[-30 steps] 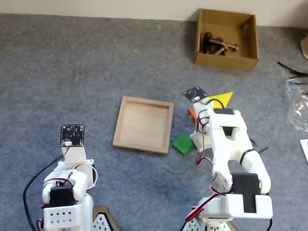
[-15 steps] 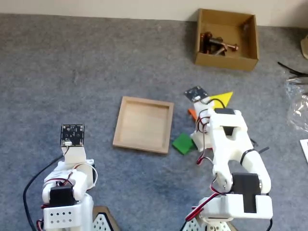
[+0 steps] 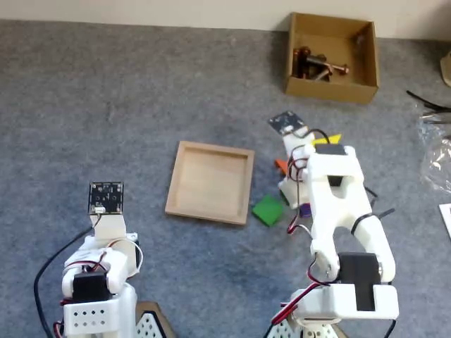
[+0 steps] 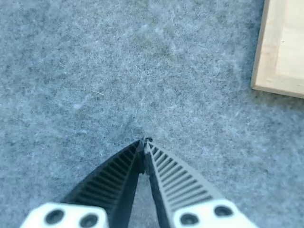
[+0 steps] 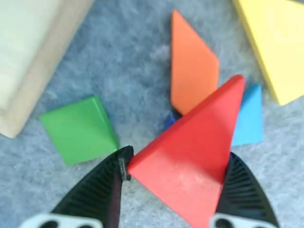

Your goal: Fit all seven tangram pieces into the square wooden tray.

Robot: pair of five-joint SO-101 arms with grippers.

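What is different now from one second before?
The right arm moved a little toward the table's far side, hiding most of the yellow piece and uncovering a purple piece. Its pincer grips the red triangle. The left arm, tray and green piece stayed put.

Surface is grey felt-like carpet (image 3: 106, 105), fills most of the high view. Pale wall strip (image 3: 141, 13) along the top edge. Upper right: open cardboard box (image 3: 328, 90) holding copper-coloured metal parts (image 3: 315, 65). Right edge: black cables (image 3: 426, 105), crumpled clear plastic (image 3: 437, 165) just below them. Light is even, shadows soft.
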